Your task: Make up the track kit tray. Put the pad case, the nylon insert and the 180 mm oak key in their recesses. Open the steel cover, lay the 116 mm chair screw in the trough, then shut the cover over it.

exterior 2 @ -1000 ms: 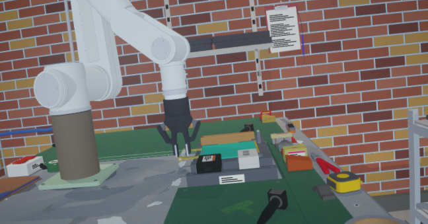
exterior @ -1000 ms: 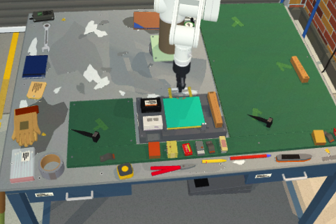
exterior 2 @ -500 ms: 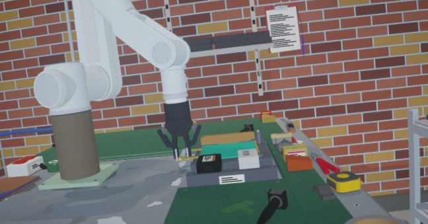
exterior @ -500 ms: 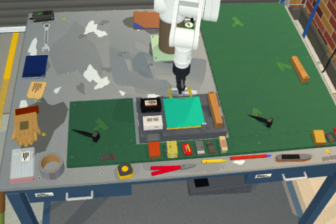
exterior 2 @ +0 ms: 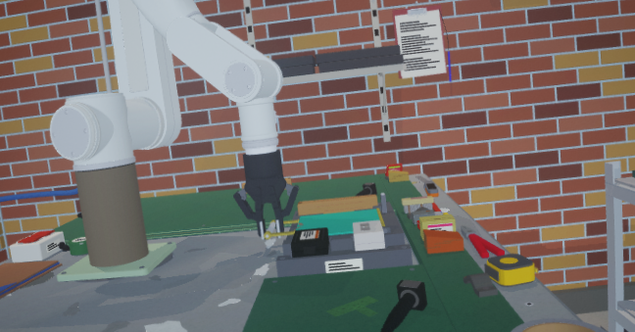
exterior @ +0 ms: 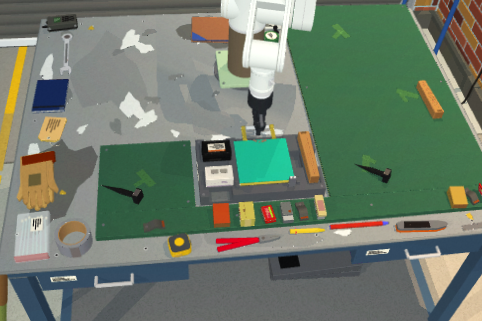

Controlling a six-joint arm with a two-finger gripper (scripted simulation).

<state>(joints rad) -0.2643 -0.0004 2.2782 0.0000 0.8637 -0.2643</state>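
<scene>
The grey kit tray (exterior: 260, 170) sits at the bench's middle front, with the black pad case (exterior: 216, 150) and the white nylon insert (exterior: 219, 176) in its left recesses and the oak key (exterior: 308, 156) along its right side. The teal steel cover (exterior: 263, 160) lies flat over the trough. My gripper (exterior: 259, 131) stands at the cover's far edge, over its yellow handle (exterior 2: 281, 231), and it is empty, its fingers partly closed. One dark chair screw (exterior: 375, 170) lies on the green mat to the right. Another (exterior: 122, 192) lies on the left mat.
A row of small boxes (exterior: 267, 213) lines the tray's front edge, with red pliers (exterior: 245, 241) and a yellow tape measure (exterior: 179, 244) near the bench edge. A second oak block (exterior: 430, 99) lies far right. My arm's base (exterior: 240, 62) stands behind the tray.
</scene>
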